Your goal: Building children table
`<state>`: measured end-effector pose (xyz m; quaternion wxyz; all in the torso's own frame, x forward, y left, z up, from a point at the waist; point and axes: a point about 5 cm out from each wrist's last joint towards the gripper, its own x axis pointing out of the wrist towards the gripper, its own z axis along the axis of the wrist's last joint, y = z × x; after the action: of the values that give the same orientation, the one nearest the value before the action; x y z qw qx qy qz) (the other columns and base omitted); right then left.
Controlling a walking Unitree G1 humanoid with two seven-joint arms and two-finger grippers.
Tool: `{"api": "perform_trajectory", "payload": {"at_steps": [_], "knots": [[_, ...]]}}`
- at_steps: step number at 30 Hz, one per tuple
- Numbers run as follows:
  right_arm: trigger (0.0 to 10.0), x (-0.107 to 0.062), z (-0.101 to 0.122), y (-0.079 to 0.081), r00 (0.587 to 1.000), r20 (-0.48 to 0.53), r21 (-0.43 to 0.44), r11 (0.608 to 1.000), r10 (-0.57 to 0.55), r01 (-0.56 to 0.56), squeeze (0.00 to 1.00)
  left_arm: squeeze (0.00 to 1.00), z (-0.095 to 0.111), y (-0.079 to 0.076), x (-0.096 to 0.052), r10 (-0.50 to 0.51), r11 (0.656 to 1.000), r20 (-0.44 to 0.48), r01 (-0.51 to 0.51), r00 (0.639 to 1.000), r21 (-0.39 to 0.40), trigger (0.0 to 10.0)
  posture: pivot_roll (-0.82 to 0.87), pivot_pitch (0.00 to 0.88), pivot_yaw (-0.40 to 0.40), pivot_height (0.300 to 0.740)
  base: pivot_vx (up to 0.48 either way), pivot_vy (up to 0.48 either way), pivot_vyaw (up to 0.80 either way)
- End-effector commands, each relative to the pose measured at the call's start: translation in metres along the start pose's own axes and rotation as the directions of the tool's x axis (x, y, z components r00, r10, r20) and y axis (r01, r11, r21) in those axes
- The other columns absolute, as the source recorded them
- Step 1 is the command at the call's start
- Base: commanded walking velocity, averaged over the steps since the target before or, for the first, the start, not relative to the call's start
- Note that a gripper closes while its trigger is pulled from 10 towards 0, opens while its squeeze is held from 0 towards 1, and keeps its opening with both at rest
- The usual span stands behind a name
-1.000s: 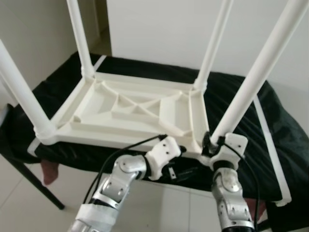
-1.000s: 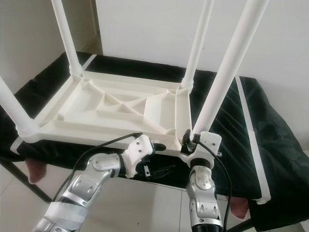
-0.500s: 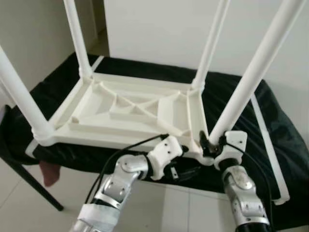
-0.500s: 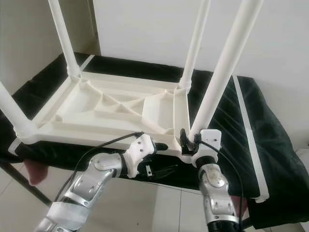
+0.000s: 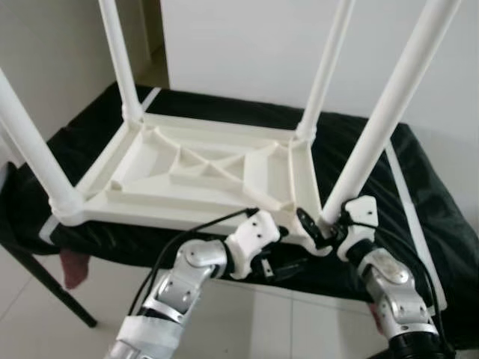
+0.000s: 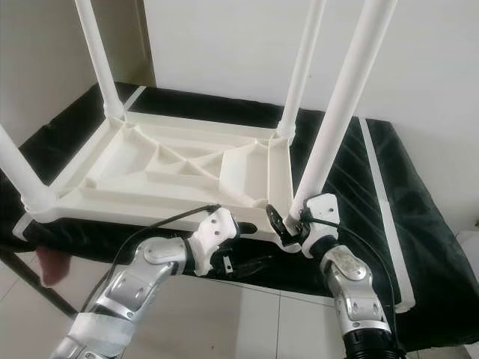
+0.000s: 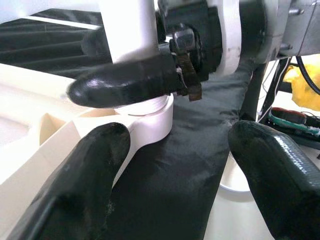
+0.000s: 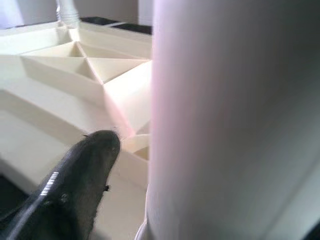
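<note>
Tabletop upside down on black cover, four legs up, likely so legs can be seated into corner sockets. Right gripper at near right corner, fingers either side of base of leg, open around it; wrist angled up from below edge. Left gripper just under near edge beside same corner, fingers apart, holding nothing, elbow bent, forearm low.

White table on black cloth with white stripe
</note>
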<state>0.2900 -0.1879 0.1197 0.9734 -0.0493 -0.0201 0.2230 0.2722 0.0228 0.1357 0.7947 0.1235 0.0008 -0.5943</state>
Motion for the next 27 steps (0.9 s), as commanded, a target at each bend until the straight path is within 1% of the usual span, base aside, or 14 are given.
{"api": "perform_trajectory", "payload": {"at_steps": [1, 2, 6, 11, 12, 13, 14, 15, 18, 20, 22, 23, 26, 27], "knots": [[4.2, -0.002, -0.004, -0.003, 0.999, -0.026, -0.01, 1.0, 0.02, -0.02, 0.0, 0.0, 0.001, 0.003, -0.001, 0.058, 0.998, 0.0, -0.058, 0.998, -0.008, 10.0, 0.02, 0.0, -0.056, 0.74, 0.0, 0.0, 0.0], [0.0, -0.003, -0.006, -0.004, 0.999, -0.031, -0.012, 1.0, 0.022, -0.022, 0.0, 0.0, 0.001, 0.003, -0.001, 0.058, 0.998, 0.0, -0.058, 0.998, -0.008, 10.0, 0.02, 0.0, -0.055, 0.74, 0.0, 0.0, 0.0], [0.0, -0.004, -0.008, -0.005, 0.999, -0.04, -0.017, 1.0, 0.024, -0.025, 0.0, 0.0, 0.0, 0.003, -0.002, 0.058, 0.998, -0.001, -0.058, 0.998, -0.01, 10.0, 0.02, 0.0, -0.054, 0.74, 0.0, 0.0, 0.0], [0.0, -0.008, -0.013, -0.003, 0.998, -0.05, 0.005, 0.999, 0.038, -0.037, 0.0, 0.0, 0.001, 0.003, -0.002, 0.053, 0.999, -0.001, -0.053, 0.999, -0.008, 10.0, 0.02, 0.0, -0.048, 0.74, 0.0, 0.0, 0.0], [2.2, -0.008, -0.013, -0.003, 0.998, -0.051, 0.009, 0.999, 0.04, -0.039, 0.0, 0.0, 0.001, 0.003, -0.002, 0.052, 0.999, -0.002, -0.052, 0.999, -0.007, 10.0, 0.02, 0.0, -0.048, 0.74, 0.0, 0.0, 0.0], [9.5, -0.008, -0.013, -0.003, 0.998, -0.053, 0.01, 0.999, 0.031, -0.03, 0.0, 0.0, 0.001, 0.003, -0.002, 0.052, 0.999, -0.002, -0.052, 0.999, -0.008, 10.0, 0.02, 0.0, -0.047, 0.74, 0.0, 0.0, 0.0], [9.5, -0.008, -0.013, -0.003, 0.998, -0.053, 0.01, 0.999, 0.031, -0.03, 0.0, 0.0, 0.001, 0.003, -0.002, 0.052, 0.999, -0.002, -0.052, 0.999, -0.008, 10.0, 0.02, 0.0, -0.047, 0.74, 0.0, 0.0, 0.0], [10.0, -0.008, -0.013, -0.002, 0.998, -0.055, 0.015, 1.0, 0.026, -0.026, 0.0, 0.0, 0.001, 0.003, -0.002, 0.051, 0.999, -0.002, -0.051, 0.999, -0.009, 10.0, 0.02, 0.0, -0.047, 0.74, 0.0, 0.0, 0.0], [10.0, -0.008, -0.014, -0.002, 0.998, -0.056, 0.019, 1.0, 0.025, -0.024, 0.0, 0.0, 0.001, 0.003, -0.002, 0.05, 0.999, -0.002, -0.05, 0.999, -0.009, 10.0, 0.02, 0.0, -0.047, 0.74, 0.0, 0.0, 0.0], [10.0, -0.008, -0.014, -0.001, 0.998, -0.061, 0.02, 1.0, 0.003, -0.002, 0.0, 0.0, 0.0, 0.003, -0.002, 0.049, 0.999, -0.003, -0.049, 0.999, -0.011, 10.0, 0.02, 0.0, -0.048, 0.74, 0.0, 0.0, 0.0], [10.0, -0.009, -0.016, 0.0, 0.996, -0.076, 0.021, 0.998, -0.056, 0.058, 0.0, 0.0, 0.0, 0.002, -0.002, 0.048, 0.999, -0.004, -0.048, 0.999, -0.014, 10.0, 0.02, 0.0, -0.049, 0.74, 0.0, 0.0, 0.0], [10.0, -0.009, -0.016, 0.0, 0.996, -0.076, 0.021, 0.998, -0.056, 0.058, 0.0, 0.0, 0.0, 0.002, -0.002, 0.048, 0.999, -0.004, -0.048, 0.999, -0.014, 10.0, 0.02, 0.0, -0.049, 0.74, 0.0, 0.0, 0.0], [10.0, -0.008, -0.017, 0.002, 0.991, -0.082, 0.027, 0.994, -0.104, 0.106, 0.0, 0.0, 0.0, 0.002, -0.002, 0.048, 0.999, -0.004, -0.048, 0.999, -0.015, 10.0, 0.02, 0.0, -0.048, 0.74, 0.0, 0.0, 0.0], [10.0, -0.007, -0.017, 0.005, 0.986, -0.079, 0.032, 0.988, -0.146, 0.149, 0.0, 0.0, 0.0, 0.002, -0.002, 0.048, 0.999, -0.005, -0.048, 0.999, -0.017, 10.0, 0.02, 0.0, -0.05, 0.74, 0.0, 0.0, 0.0]]}}
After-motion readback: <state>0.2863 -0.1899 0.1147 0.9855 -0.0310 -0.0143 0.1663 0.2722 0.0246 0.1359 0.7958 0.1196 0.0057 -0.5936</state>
